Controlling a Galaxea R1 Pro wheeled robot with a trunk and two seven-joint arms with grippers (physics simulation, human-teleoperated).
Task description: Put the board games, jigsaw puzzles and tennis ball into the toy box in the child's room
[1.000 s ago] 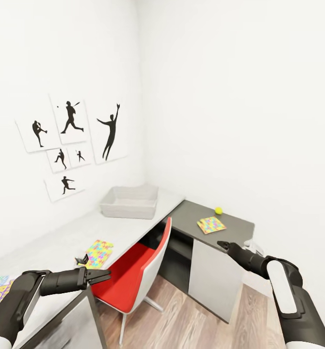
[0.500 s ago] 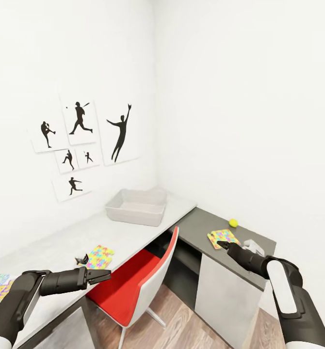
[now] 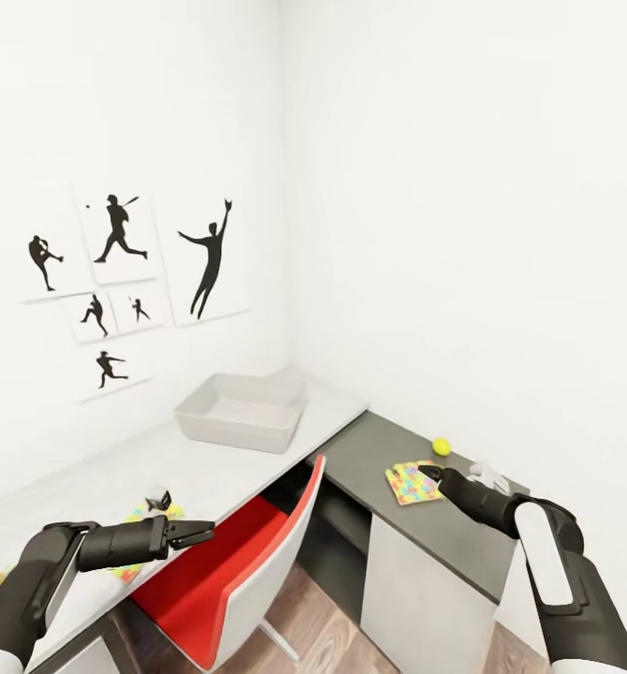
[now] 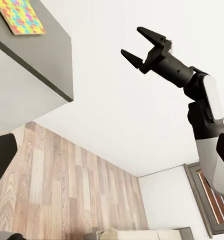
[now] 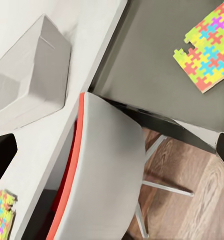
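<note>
Right gripper (image 3: pixel 426 471), jaws apart and empty, hangs in the air well short of the jigsaw puzzle (image 3: pixel 410 483) on the table (image 3: pixel 463 534); it should probably descend squarely over the puzzle's near edge.

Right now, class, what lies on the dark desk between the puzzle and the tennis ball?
Nothing: in the head view, bare dark desk separates the puzzle from the tennis ball.

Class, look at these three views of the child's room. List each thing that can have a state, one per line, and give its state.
Toy box: upright on the light wing, looks empty.
Jigsaw puzzle: flat on the dark wing, not in the box.
Tennis ball: resting on the dark wing, loose.
Red chair: upright, tucked at the desk.
Right hand: open, empty.
Left hand: open, empty.
</note>
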